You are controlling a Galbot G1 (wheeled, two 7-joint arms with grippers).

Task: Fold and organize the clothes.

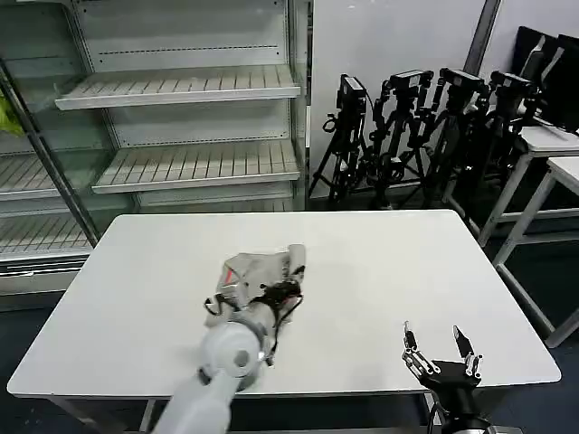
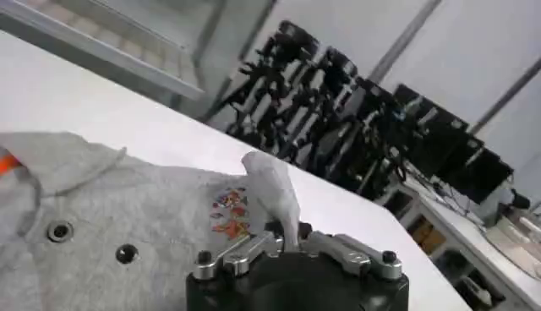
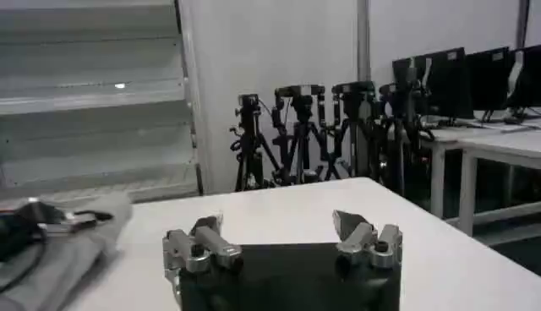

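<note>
Crumpled soft grey T-shirt [image 1: 258,280]

Left tool [image 2: 283,239] seemingly pinching grey T-shirt [image 2: 127,215], white table [image 2: 68,97]

Light grey T-shirt [image 1: 258,276] with red-blue-yellow cartoon print [image 2: 230,213], orange-red collar mark [image 2: 7,161], white table [image 1: 380,271], black tripods [image 1: 407,127]

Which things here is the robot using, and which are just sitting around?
Using:
- grey T-shirt
- left end effector, pinching a fold of the shirt
- white table

Sitting around:
- right end effector, open, at the table's near edge
- tripods
- shelves
</note>
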